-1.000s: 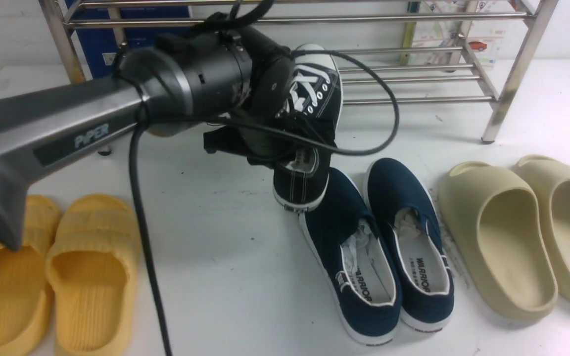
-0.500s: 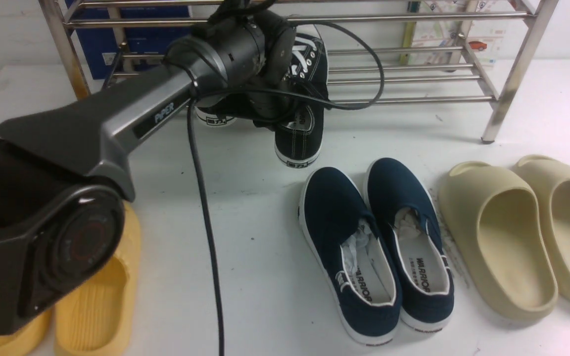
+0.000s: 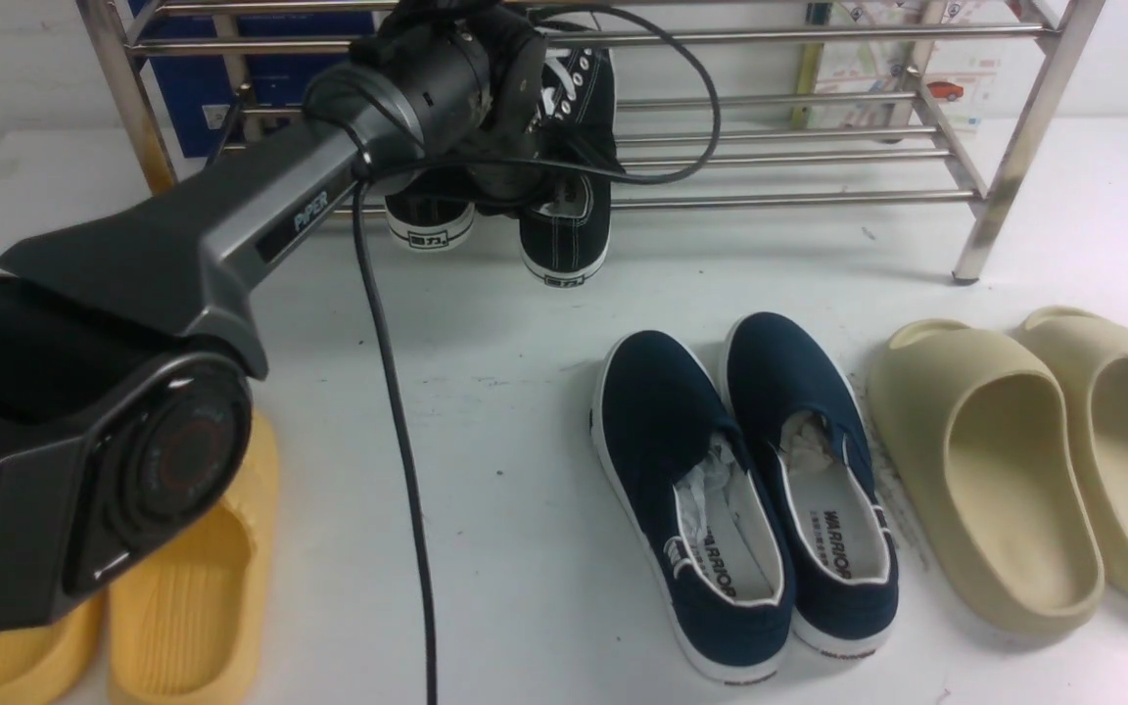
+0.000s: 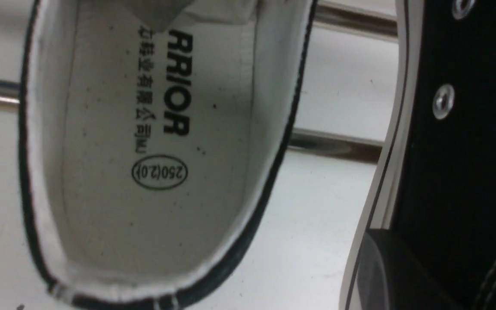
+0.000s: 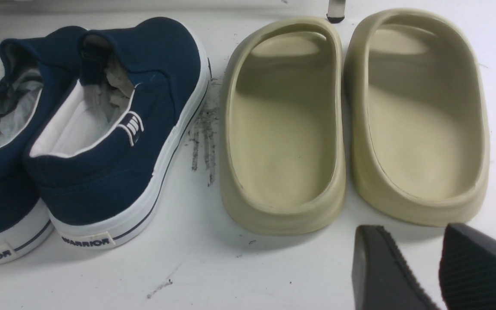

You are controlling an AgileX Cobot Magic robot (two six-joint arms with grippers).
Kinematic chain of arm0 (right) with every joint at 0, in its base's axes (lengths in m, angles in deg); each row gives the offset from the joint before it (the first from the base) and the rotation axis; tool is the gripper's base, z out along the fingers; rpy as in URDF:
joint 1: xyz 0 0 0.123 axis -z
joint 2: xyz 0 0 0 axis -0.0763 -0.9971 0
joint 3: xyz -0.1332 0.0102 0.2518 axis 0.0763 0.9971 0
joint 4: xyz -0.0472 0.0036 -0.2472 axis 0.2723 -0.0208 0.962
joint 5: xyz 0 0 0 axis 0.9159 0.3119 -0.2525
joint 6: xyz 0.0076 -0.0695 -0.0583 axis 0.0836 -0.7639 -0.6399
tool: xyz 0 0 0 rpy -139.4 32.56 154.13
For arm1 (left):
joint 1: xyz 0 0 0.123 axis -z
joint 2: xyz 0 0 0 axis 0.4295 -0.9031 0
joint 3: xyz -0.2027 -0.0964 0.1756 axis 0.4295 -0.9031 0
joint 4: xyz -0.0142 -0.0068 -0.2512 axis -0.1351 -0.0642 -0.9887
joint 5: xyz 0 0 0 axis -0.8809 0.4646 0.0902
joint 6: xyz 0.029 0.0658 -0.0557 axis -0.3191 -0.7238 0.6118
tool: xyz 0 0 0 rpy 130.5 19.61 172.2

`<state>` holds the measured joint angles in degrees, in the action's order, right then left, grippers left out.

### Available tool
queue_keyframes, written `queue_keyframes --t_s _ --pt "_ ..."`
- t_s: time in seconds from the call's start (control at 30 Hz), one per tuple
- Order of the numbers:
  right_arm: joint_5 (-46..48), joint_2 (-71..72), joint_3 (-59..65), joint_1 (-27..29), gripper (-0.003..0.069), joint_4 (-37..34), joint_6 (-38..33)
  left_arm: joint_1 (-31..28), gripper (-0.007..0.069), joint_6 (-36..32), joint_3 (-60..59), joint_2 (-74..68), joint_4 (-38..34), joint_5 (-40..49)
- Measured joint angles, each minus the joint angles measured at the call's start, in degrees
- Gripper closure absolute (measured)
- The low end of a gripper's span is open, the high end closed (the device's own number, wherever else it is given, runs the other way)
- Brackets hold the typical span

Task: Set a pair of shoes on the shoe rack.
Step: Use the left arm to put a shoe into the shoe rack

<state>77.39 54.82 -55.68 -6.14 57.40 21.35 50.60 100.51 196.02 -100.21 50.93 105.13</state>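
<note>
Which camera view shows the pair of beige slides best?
The right wrist view: both beige slides lie close and whole. The front view shows them smaller at the right, one cut by the frame edge. The left wrist view misses them.

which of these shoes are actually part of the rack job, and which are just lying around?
In the job:
- black sneakers, held up at the rack's lower bars
- shoe rack

Just lying about on the table:
- navy slip-ons
- beige slides
- yellow slides
</note>
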Motion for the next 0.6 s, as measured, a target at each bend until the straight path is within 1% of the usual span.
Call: queue_keyframes --t_s 0.2,0.43,0.53,0.6 --pt "0.00 0.00 0.00 0.00 0.0412 0.00 0.00 -0.50 0.0582 0.00 0.05 -0.12 0.29 -2.56" --pt "0.00 0.00 0.00 0.00 0.0412 0.00 0.00 -0.61 0.0582 0.00 0.05 -0.19 0.43 -2.68" --pt "0.00 0.00 0.00 0.00 0.0412 0.00 0.00 -0.66 0.0564 0.00 0.05 -0.19 0.44 -2.68" --pt "0.00 0.00 0.00 0.00 0.0412 0.00 0.00 -0.66 0.0528 0.00 0.05 -0.19 0.50 -2.87"
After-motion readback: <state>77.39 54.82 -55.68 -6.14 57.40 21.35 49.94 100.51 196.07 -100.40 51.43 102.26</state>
